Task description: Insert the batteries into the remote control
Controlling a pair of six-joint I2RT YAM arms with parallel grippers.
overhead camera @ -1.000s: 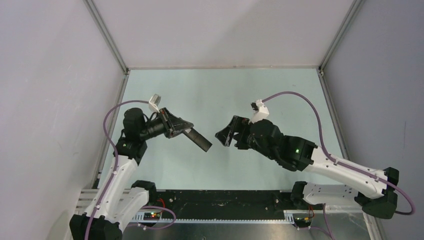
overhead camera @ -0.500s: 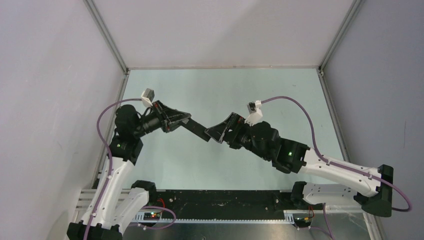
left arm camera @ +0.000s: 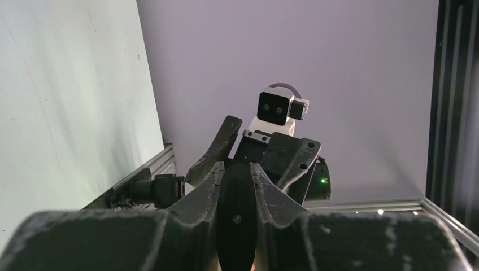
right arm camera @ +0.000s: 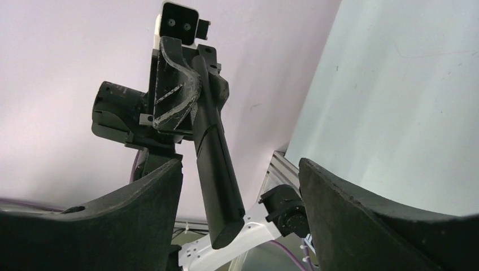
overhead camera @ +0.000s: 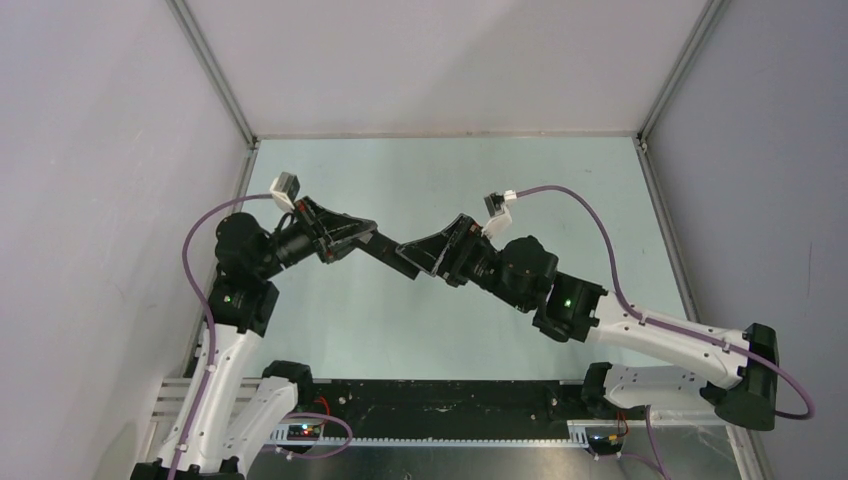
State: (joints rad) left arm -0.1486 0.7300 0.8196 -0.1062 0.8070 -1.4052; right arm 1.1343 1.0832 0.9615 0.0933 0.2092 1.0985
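Right wrist: the remote control (right arm camera: 217, 169), likely stiff and slick, is clenched by left jaws; its free end is best pinched by the spread right jaws.

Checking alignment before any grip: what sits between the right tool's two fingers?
The free end of the remote, not yet gripped; the right wrist view shows it between the fingers of the right tool.

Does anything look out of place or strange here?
Nothing is damaged or spilled. The remote control is held in the air, clamped at one end by the left end effector, its free end between the jaws of the open right end effector. No batteries show.
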